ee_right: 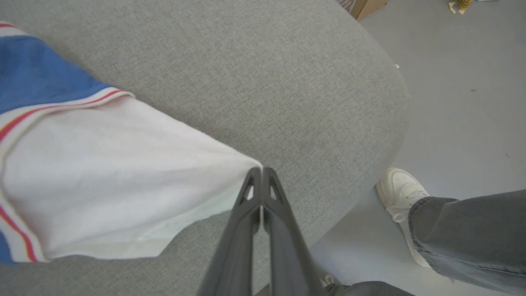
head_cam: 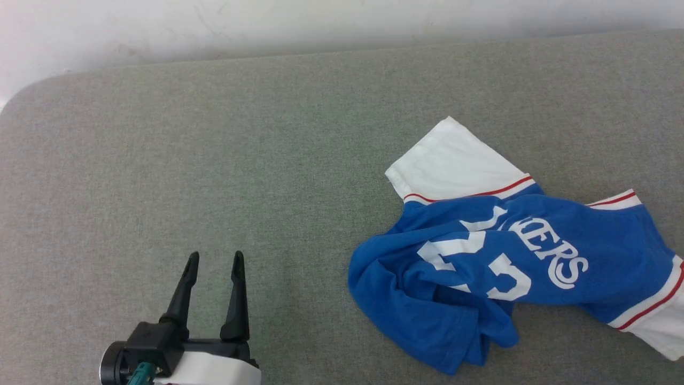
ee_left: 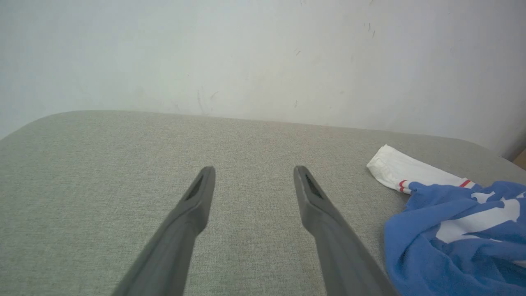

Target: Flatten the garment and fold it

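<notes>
You have on record one garment [head_cam: 507, 251], two grippers and one padded surface [head_cam: 240, 149]. The garment, royal blue with white lettering, lies crumpled on the right half of the surface. Its blue body is bunched toward the near middle, and one white sleeve [head_cam: 454, 166] lies flat toward the far side. The second white sleeve [ee_right: 115, 176] runs off to the right. Your left gripper [head_cam: 215, 259] hovers at the near left, well apart from the cloth, with its fingers spread wide and nothing between them. Your right gripper [ee_right: 261, 172] has its fingers pressed together, pinching the corner of that second sleeve. The sleeve is drawn taut to a point at the tips, close to a rounded corner of the surface. Open surface stretches between the left gripper and the garment, and across the far side. The covering is grey woven fabric, backed on the far side by a pale, scuffed wall [head_cam: 214, 32]. Past the rounded corner is grey floor [ee_right: 464, 102]. There one person's foot in a white shoe [ee_right: 400, 191], with a grey trouser leg [ee_right: 472, 234], stands just beside the surface's edge.
</notes>
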{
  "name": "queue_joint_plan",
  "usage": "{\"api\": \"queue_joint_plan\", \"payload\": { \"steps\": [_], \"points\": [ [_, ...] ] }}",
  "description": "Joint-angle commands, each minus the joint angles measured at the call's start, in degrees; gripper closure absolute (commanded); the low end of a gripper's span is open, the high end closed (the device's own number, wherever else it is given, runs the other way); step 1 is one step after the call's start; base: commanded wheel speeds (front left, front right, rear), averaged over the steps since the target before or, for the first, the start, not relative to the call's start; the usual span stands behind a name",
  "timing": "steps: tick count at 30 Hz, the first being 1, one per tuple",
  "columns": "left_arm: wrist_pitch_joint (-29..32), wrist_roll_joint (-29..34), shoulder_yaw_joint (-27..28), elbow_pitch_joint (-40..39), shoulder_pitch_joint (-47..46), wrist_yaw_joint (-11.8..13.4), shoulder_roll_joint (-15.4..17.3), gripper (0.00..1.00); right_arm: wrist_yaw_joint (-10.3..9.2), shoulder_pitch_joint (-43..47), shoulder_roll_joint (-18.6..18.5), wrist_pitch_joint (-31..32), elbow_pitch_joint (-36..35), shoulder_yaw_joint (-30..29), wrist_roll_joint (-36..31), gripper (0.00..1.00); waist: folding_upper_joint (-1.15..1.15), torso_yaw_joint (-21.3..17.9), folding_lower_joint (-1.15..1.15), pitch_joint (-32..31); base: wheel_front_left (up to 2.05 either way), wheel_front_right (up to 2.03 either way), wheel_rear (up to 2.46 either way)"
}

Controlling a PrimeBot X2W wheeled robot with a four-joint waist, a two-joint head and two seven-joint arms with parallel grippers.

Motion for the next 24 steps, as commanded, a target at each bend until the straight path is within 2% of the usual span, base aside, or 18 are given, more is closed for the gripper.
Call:
{"api": "queue_joint_plan", "payload": {
  "steps": [1,2,6,12,18,24],
  "points": [
    [-0.27,0.22,-0.02,0.15,0.15,-0.02,0.09,0.00,-0.04,0.21,0.06,-0.90,0.75,0.37,-0.99,0.36,0.00,-0.09,0.01,-0.29,0.00,0.00,0.00],
    [-0.27,0.23,-0.06,0.24,0.17,-0.02,0.10,0.00,-0.04,0.11,0.06,-1.38,1.48,0.67,-1.72,0.00,0.00,-0.09,0.01,-0.46,0.00,0.00,0.00],
    [-0.27,0.15,-0.17,0.47,0.45,0.00,0.10,0.00,-0.04,-1.47,0.06,-2.62,1.62,2.27,-2.28,0.00,0.00,0.14,0.01,-1.21,0.00,0.00,0.00],
    [-0.27,-0.07,-0.61,0.66,0.73,0.30,0.03,0.00,-0.04,-3.86,0.06,-3.03,-6.47,8.07,-1.93,0.00,0.00,0.99,0.01,-2.08,0.00,0.00,0.00],
    [-0.27,-0.32,-1.30,0.89,0.76,0.55,-0.05,0.00,-0.04,-6.16,-0.32,0.67,-13.35,19.93,1.35,0.00,0.00,2.45,0.01,-2.75,0.00,0.00,0.00],
    [-0.27,-0.61,-1.65,1.17,0.99,0.64,-0.10,0.00,-0.04,-11.55,-1.43,4.99,-11.30,31.97,2.70,0.00,0.00,3.97,0.01,-3.01,0.00,0.00,0.00]
  ]
}}
